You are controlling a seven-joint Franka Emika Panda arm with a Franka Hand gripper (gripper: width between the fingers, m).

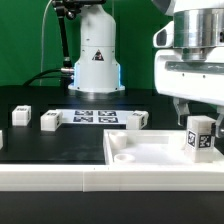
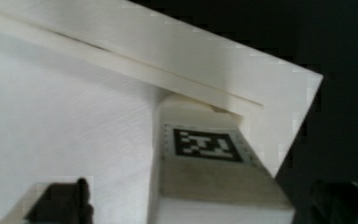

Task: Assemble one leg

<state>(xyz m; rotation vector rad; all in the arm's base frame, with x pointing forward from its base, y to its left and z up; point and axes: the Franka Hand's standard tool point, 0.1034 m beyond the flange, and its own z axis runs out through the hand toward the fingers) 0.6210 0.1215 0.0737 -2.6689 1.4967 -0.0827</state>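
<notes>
A white leg (image 1: 198,135) with a black-and-white tag stands upright at the corner of the large white tabletop (image 1: 150,155) on the exterior view's right. My gripper (image 1: 197,114) hangs straight above it. In the wrist view the leg (image 2: 208,150) lies between my dark fingers (image 2: 60,200). One finger is clearly apart from the leg and the other is close beside it, so the jaws stand open around it. The leg's foot, where it meets the tabletop (image 2: 69,110), is hidden.
Four more white legs lie on the black table: three at the exterior view's left (image 1: 22,115) (image 1: 50,121), one near the middle (image 1: 136,120). The marker board (image 1: 95,117) lies behind them, before the robot base (image 1: 96,60). A white wall (image 1: 60,178) runs along the front.
</notes>
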